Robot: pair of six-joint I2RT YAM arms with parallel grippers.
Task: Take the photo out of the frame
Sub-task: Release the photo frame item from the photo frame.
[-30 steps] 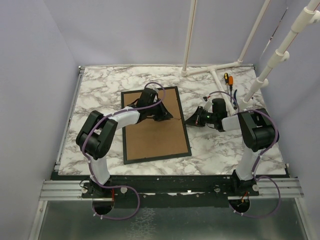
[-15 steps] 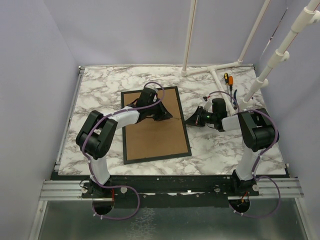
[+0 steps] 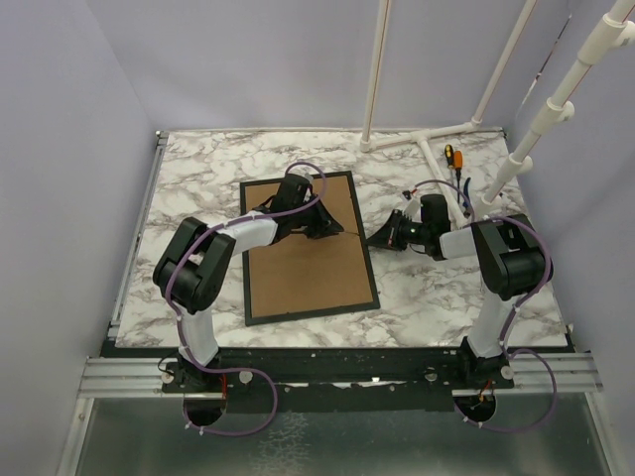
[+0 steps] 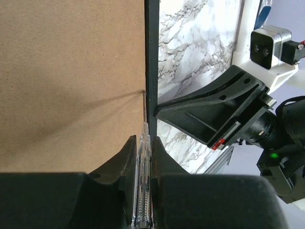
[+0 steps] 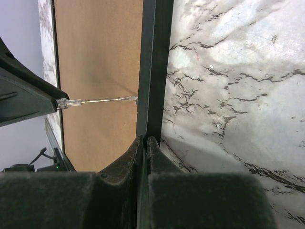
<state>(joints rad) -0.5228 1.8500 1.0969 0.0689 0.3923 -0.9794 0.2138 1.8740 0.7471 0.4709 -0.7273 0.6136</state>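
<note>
The frame point(image 3: 308, 273) lies flat on the marble-patterned table point(image 3: 198, 178), left of centre. Its matte brown fibreboard back faces up inside a thin black border, a long rectangle running from near to far.

The left pincer point(image 4: 143, 140) reaches over the far half of the board, its dark fingers clamped on a slim screwdriver point(image 4: 144, 181) with a clear plastic handle. The thin tip points right and meets the seam where the board joins the right-hand strip of the border. A soft shadow on the fibreboard runs up to that same spot.

The right pincer point(image 5: 145, 139) comes in low from the right. Its two curved black fingers are pressed together, and their tips sit at the outer edge of the same black strip, just across it from the screwdriver tip. The veined white and grey tabletop shows beside it.

At the far right an orange-handled tool point(image 3: 449, 156) lies by the foot of a white pipe stand point(image 3: 427, 139).
</note>
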